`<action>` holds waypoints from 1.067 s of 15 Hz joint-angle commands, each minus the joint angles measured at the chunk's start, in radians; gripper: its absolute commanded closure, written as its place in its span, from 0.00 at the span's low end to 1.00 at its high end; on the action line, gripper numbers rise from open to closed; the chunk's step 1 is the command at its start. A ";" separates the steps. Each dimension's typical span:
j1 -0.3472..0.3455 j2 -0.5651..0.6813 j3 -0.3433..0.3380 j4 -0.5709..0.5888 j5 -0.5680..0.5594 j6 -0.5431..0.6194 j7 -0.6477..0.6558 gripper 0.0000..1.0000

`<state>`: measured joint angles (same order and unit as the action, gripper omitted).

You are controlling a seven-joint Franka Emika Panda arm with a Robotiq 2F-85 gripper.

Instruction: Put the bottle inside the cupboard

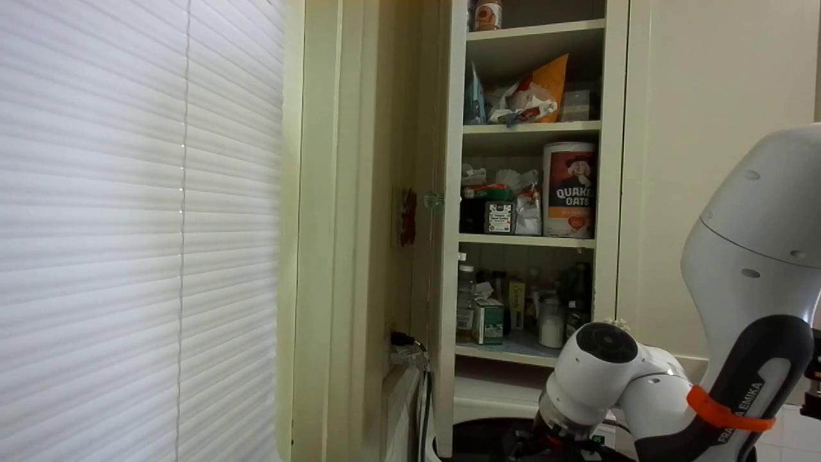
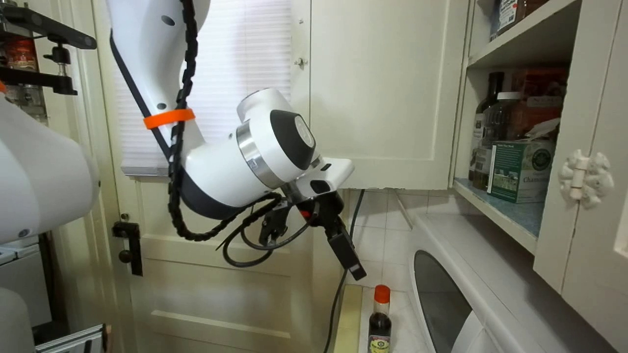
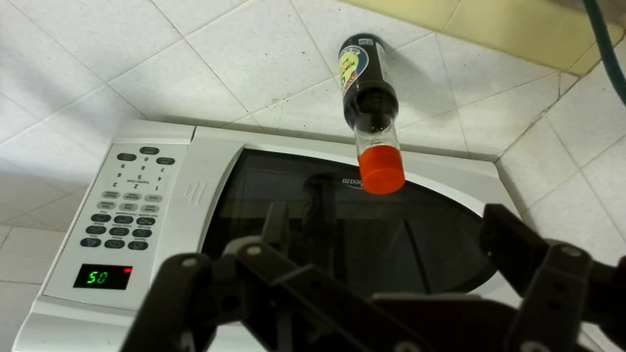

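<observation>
The bottle [image 2: 380,323] is a small dark sauce bottle with a red cap. It stands upright on the white tiled counter beside the microwave. It also shows in the wrist view [image 3: 369,105], and is hidden in an exterior view. My gripper [image 3: 391,225] is open and empty, its fingers well apart. In an exterior view the gripper [image 2: 314,255] is above the bottle and a little to its left, not touching it. The cream cupboard shows in both exterior views [image 1: 529,242] [image 2: 495,215]. Its long door [image 1: 444,256] stands open, and its shelves hold boxes, jars and packets.
A white microwave [image 3: 176,195] stands on the counter under the cupboard's lowest shelf. A dark cable [image 2: 338,294] hangs near the bottle by the wall. The lowest shelf holds a green tea box [image 2: 520,171] and several bottles. A window blind [image 1: 141,224] is beside the cupboard.
</observation>
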<state>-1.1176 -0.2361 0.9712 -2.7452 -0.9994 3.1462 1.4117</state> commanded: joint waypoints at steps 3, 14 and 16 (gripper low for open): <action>-0.055 0.054 0.042 0.028 -0.014 -0.018 0.002 0.00; -0.213 0.096 0.191 0.054 -0.031 -0.034 0.015 0.00; -0.253 0.092 0.232 0.057 -0.031 -0.036 0.018 0.00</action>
<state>-1.3074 -0.1629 1.1412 -2.7044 -0.9994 3.1380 1.4102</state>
